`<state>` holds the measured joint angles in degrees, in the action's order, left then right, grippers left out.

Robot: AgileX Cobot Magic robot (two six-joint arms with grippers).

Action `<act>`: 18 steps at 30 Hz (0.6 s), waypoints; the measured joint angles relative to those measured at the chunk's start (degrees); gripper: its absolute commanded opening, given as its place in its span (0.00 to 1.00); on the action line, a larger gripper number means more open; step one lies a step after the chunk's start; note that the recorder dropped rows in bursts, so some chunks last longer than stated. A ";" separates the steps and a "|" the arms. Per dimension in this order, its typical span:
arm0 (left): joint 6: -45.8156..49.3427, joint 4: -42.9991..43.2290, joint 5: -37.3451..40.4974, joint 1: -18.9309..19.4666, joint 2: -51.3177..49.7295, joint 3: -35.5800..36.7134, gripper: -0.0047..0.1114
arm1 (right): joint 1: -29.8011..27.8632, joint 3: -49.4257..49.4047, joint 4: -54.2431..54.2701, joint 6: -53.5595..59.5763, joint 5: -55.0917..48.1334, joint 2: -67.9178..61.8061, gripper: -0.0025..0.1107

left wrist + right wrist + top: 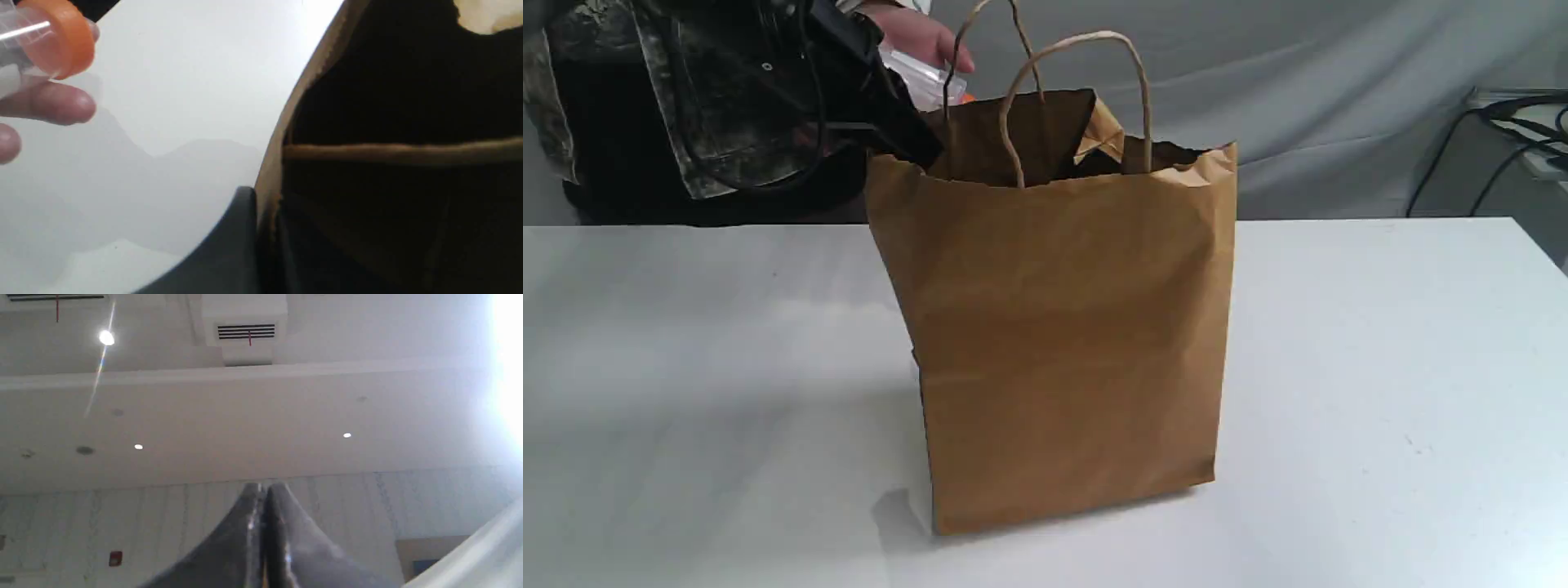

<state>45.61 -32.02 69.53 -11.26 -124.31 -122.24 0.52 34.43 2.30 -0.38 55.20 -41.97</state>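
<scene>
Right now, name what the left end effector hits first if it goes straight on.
The paper bag: the left end effector sits against its rim; depth beyond is unclear.

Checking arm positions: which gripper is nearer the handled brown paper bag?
Left. The left gripper touches the upper rim of the brown paper bag; the right gripper points at the ceiling, clear of it.

Brown paper bag [1062,327], upright, mouth open, rim crumpled, on white table [1380,367]

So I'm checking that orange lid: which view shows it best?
Left wrist view: the orange lid sits close and large. Exterior view shows only a sliver behind the paper bag; right wrist view, nothing.
</scene>
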 measured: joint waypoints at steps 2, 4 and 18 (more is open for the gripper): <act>0.00 -0.11 0.00 0.00 0.00 0.00 0.04 | 0.00 3.58 -2.30 -0.76 2.51 -4.64 0.02; 0.00 -0.11 0.00 0.00 0.00 0.00 0.04 | 0.00 6.48 -2.78 -1.01 2.99 -8.27 0.02; 0.00 -0.11 0.00 0.00 0.00 0.00 0.04 | 0.00 28.76 -34.04 -31.41 -24.70 -24.90 0.02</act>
<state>45.61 -32.13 69.53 -11.26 -124.31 -122.24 0.52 63.20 -31.74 -31.79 30.50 -66.87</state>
